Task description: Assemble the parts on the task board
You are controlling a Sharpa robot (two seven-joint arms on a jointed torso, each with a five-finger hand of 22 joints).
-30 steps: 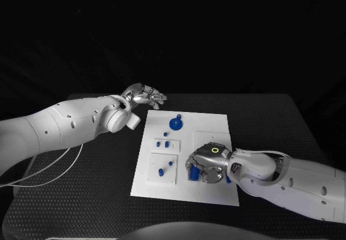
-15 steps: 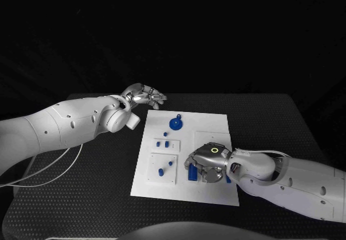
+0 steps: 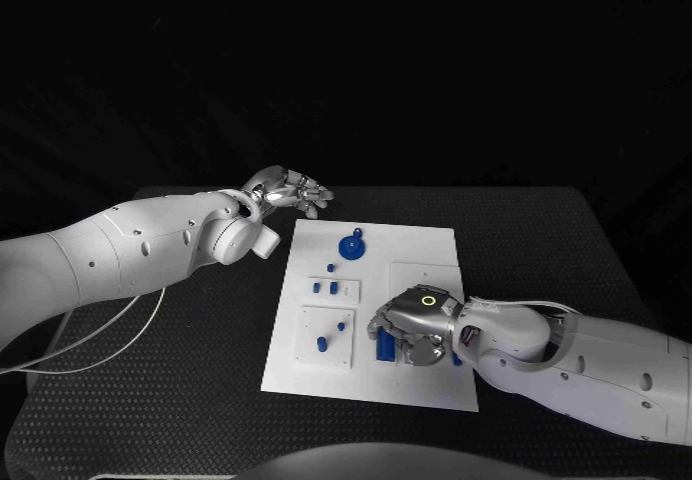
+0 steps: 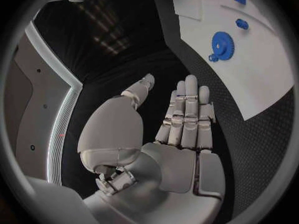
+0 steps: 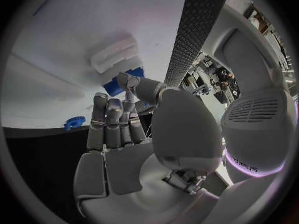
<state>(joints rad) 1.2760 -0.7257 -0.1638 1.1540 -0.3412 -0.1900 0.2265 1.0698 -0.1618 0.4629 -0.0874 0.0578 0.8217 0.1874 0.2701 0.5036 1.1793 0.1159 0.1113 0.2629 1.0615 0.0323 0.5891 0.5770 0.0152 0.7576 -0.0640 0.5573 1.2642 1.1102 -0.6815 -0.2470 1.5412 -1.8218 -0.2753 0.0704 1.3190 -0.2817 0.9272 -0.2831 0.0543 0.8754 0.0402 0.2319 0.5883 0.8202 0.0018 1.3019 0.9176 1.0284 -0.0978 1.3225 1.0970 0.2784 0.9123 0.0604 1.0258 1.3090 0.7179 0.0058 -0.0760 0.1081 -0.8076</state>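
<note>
The white task board (image 3: 427,248) lies mid-table. My right hand (image 3: 413,322) is low over its near part, with a long blue part (image 3: 387,345) between thumb and fingers. In the right wrist view that blue part (image 5: 116,87) sits at the thumb tip, beside a raised white block (image 5: 115,55). A blue gear (image 3: 352,246) lies on the board's far end, two small blue pieces (image 3: 327,288) sit mid-left, and a blue peg (image 3: 323,343) is on the near-left plate. My left hand (image 3: 290,190) hovers off the board's far left corner, fingers apart and holding nothing.
Another blue piece (image 3: 456,357) shows beside my right wrist. The left wrist view shows the blue gear (image 4: 220,44) and the board (image 4: 255,79) beyond my straight fingers (image 4: 187,109). Black matting (image 3: 534,240) surrounds the board.
My right hand has shifted very slightly around the long blue part, which stays at about the same spot. The left arm has not moved.
</note>
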